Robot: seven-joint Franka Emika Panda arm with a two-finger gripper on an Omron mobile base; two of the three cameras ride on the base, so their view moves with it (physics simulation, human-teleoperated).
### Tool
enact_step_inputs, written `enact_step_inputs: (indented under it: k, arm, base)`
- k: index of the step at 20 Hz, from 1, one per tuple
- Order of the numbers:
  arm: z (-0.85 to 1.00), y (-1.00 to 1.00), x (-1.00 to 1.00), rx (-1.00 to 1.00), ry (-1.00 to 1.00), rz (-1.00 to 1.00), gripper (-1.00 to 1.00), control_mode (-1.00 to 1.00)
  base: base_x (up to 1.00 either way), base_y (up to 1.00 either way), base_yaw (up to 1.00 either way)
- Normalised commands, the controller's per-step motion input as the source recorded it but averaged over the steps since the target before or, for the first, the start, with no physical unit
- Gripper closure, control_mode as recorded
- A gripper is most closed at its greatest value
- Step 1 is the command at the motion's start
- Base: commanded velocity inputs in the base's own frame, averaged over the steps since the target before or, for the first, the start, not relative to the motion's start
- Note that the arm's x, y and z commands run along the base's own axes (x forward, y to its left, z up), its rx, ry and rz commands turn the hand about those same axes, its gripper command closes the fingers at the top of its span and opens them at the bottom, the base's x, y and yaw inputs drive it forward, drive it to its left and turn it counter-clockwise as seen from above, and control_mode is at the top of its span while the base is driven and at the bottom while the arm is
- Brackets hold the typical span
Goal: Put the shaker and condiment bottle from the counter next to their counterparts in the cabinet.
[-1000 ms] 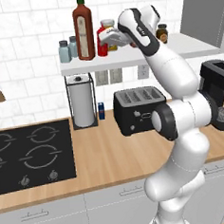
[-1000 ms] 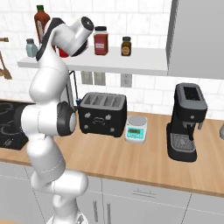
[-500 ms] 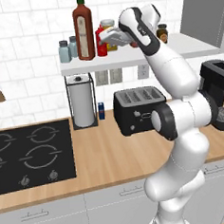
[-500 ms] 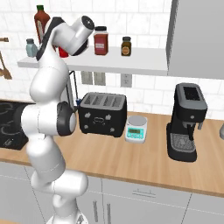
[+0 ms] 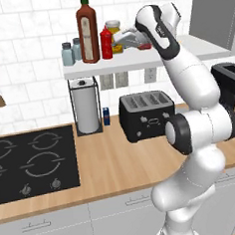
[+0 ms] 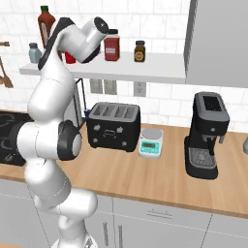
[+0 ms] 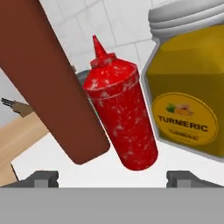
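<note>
We see our gripper (image 7: 112, 177) up at the shelf (image 5: 150, 61), its fingers spread wide apart with nothing between them. The red squeeze bottle (image 7: 120, 118) stands free on the shelf just ahead, between the tall sauce bottle (image 7: 48, 83) and a turmeric jar (image 7: 190, 87).

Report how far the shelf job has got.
Done, by the look of it: the condiment bottle stands on the cabinet beside the tall sauce bottle, and two shakers sit together left of it. In hand: nothing; the gripper is open. Left: backing the arm away.
</note>
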Motion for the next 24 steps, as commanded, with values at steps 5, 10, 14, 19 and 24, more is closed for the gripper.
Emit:
enact_step_inputs:
  k: [5,10,14,19,24]
  arm:
    - [0.00,-0.08,-0.50,0.00,-0.13,0.00,-1.00,-1.00]
    - [0.02,0.00,-0.39,0.00,-0.09,0.00,-1.00,-1.00]
    - [0.16,-0.08,-0.43,0.00,-0.06,0.00,-1.00,-1.00]
    - [0.34,-0.21,-0.59,0.01,-0.06,-0.03,-1.00,-1.00]
    - [0.34,-0.26,-0.69,0.01,-0.09,-0.05,-1.00,-1.00]
  base:
    - [0.00,0.00,0.00]
    - [0.00,0.00,0.00]
    - [0.00,0.00,0.00]
    - [0.00,0.00,0.00]
    - [0.00,0.00,0.00]
